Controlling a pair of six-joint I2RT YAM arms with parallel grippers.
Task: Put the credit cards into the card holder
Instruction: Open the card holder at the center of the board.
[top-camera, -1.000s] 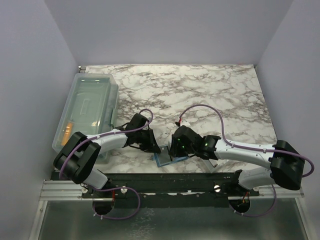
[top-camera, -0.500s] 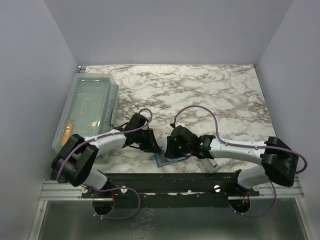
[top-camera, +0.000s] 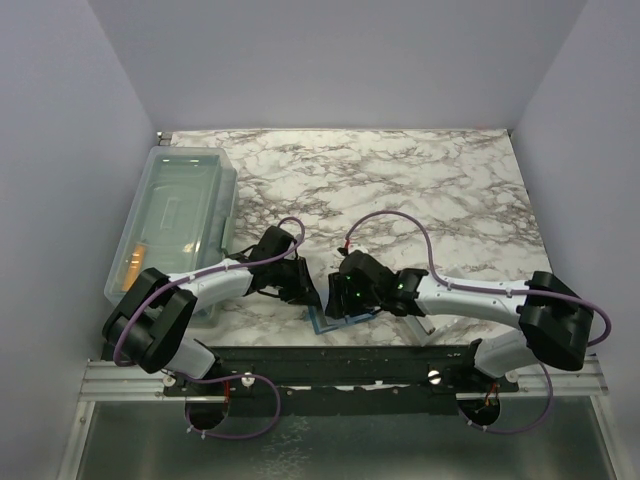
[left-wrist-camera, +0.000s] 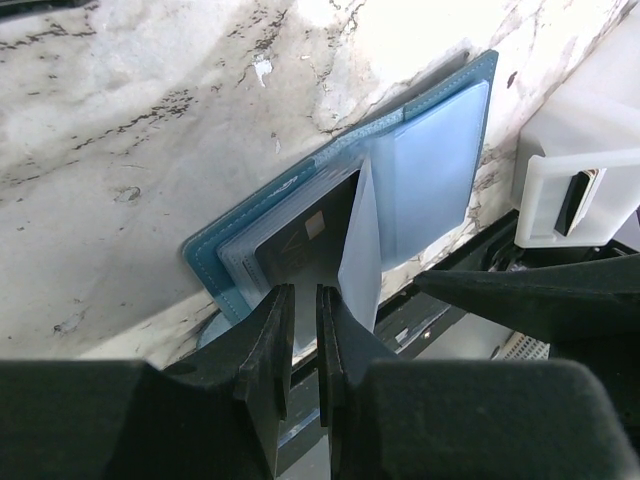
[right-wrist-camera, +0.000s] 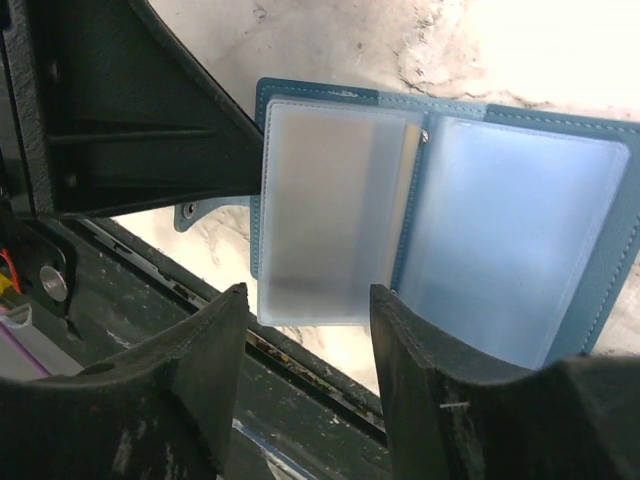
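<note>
**Both grippers over the open wallet at the table's near edge**

The left gripper (left-wrist-camera: 305, 325) has its jaws drawn almost together, with only a thin slit between them. They sit over the near left corner of the small teal-blue folding card holder (right-wrist-camera: 520, 240), and whether they pinch a sleeve edge cannot be told. The right gripper (right-wrist-camera: 310, 375) stands with its jaws well apart above the holder's near side and has hold of nothing.

The holder lies opened flat between the two grippers at the near edge of the white-and-grey marbled table (top-camera: 420, 190). It shows frosted clear plastic sleeves inside a stitched teal cover. One clear sleeve leaf (left-wrist-camera: 362, 250) stands upright, and a dark card face (left-wrist-camera: 305, 235) shows beside it.

From above, the grippers hide most of the holder. An orange item (top-camera: 133, 264) lies in the near end of the large clear plastic bin (top-camera: 180, 215) at the far left, too small to identify.

Since a second ago the right arm has slid left, bringing its gripper closer to the left one, while the left arm has barely shifted
</note>
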